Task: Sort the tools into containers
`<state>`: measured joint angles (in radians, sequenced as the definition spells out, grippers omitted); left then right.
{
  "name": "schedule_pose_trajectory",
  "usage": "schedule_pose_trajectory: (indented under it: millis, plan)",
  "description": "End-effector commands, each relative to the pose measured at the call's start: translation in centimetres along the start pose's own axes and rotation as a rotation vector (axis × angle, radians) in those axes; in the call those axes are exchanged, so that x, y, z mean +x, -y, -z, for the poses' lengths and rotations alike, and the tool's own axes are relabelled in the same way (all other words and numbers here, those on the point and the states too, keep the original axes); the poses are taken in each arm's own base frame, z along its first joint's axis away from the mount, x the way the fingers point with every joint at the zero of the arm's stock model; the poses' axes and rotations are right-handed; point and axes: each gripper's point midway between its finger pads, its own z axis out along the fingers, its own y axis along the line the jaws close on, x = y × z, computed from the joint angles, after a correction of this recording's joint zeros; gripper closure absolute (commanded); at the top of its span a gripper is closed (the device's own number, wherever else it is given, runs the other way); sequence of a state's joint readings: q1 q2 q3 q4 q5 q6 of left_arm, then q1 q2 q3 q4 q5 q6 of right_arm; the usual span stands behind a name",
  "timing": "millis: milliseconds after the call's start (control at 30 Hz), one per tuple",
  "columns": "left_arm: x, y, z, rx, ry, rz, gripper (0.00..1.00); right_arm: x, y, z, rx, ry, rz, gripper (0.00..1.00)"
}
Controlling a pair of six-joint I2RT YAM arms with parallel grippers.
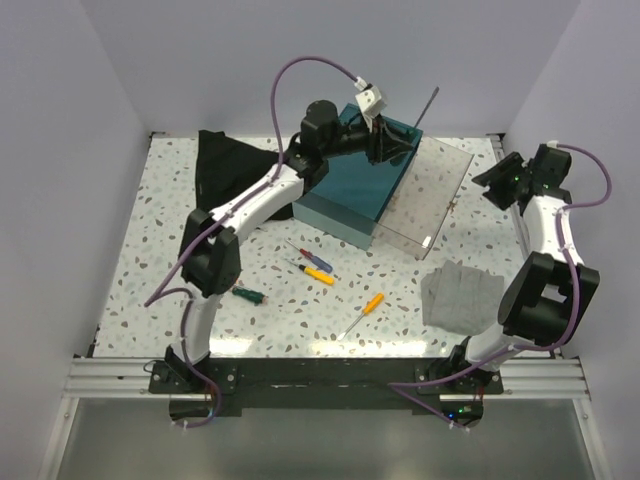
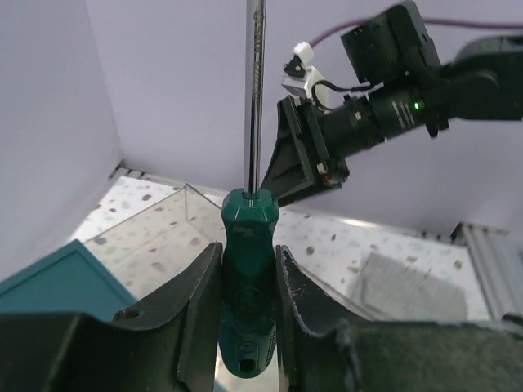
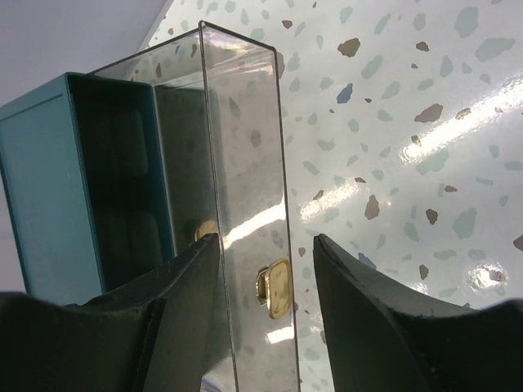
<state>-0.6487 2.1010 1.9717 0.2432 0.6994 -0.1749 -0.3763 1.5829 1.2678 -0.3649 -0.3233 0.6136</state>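
Looking from above, you have the left jaws clenched on the green screwdriver (image 1: 428, 108) over the far end of the teal case (image 1: 345, 195). In the left wrist view its handle (image 2: 248, 269) sits squarely between them, so lower it before you release. In the right wrist view the right jaws stand parted and empty beside the case (image 3: 41, 180).

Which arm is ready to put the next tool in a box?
The left arm. Its fingers grip the green-handled screwdriver above the teal case, beside the clear plastic box. The right arm's fingers are open and empty, so it would have to fetch a tool first.
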Motion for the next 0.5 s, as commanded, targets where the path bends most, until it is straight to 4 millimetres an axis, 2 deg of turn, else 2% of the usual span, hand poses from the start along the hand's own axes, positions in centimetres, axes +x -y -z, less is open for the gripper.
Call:
schedule_pose_trajectory:
  millis: [0, 100, 233, 300, 333, 367, 467]
  plan:
    - [-3.7, -0.9, -1.8, -0.028, 0.212, 0.283, 1.0, -2.7, -1.6, 0.8, -0.025, 0.081, -0.004, 0.47]
    - [-2.1, -0.3, -2.5, -0.038, 0.183, 0.27, 1.0, -3.1, -1.2, 0.3, -0.015, 0.079, -0.014, 0.47]
    - [0.6, 2.1, -4.2, -0.013, 0.143, 0.215, 1.0, -2.9, -1.0, -1.2, -0.033, 0.055, -0.052, 0.47]
    - [2.3, 2.6, -5.0, -0.013, 0.123, 0.218, 1.0, -2.8, -0.9, -2.0, -0.041, 0.051, -0.084, 0.47]
    - [2.7, 3.4, -5.4, -0.001, 0.122, 0.22, 1.0, -2.6, -0.8, -2.3, -0.042, 0.045, -0.096, 0.48]
    - [3.4, 3.6, -5.5, -0.004, 0.111, 0.226, 1.0, -2.4, -0.9, -2.4, -0.053, 0.038, -0.106, 0.48]
    - [3.9, 3.9, -5.9, -0.024, 0.097, 0.22, 1.0, -2.0, -0.9, -2.2, -0.062, 0.029, -0.101, 0.48]
